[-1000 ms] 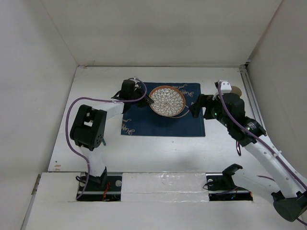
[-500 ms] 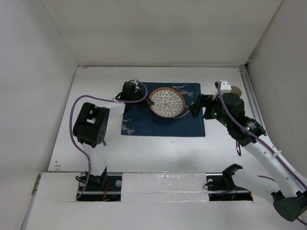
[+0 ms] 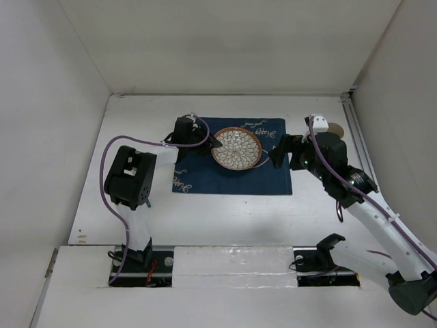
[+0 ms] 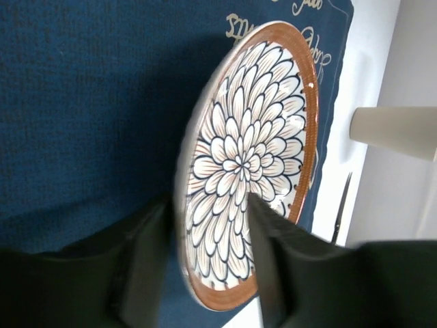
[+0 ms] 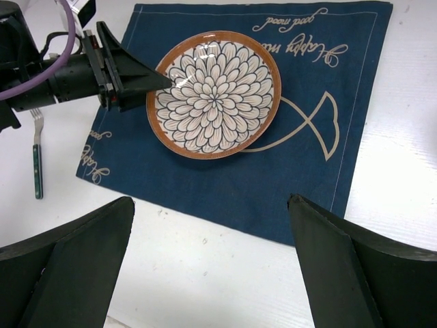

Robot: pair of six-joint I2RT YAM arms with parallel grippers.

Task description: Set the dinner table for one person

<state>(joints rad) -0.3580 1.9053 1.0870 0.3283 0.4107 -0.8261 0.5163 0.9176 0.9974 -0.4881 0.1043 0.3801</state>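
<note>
A round plate (image 3: pixel 235 148) with a brown rim and a blue-and-white petal pattern lies on the dark blue cloth mat (image 3: pixel 273 176), on the white dinner table (image 3: pixel 225 215). My left gripper (image 3: pixel 214 145) is partly open around the plate's left rim. In the left wrist view (image 4: pixel 207 205) one finger lies over the plate (image 4: pixel 252 143) and the other outside its rim. My right gripper (image 3: pixel 276 153) is open and empty at the mat's right side. In its own view (image 5: pixel 210 201) it hangs over the mat's (image 5: pixel 307 171) near edge, and the plate (image 5: pixel 215 94) lies beyond.
A fork (image 5: pixel 35 154) with a dark handle lies on the table left of the mat. A beige cup (image 3: pixel 334 128) stands at the right behind my right arm, also in the left wrist view (image 4: pixel 396 130). A thin dark utensil (image 4: pixel 339 213) lies beside the mat.
The plate has shifted slightly left and toward the near side on the mat, with my left gripper on its rim. The right arm has barely moved.
</note>
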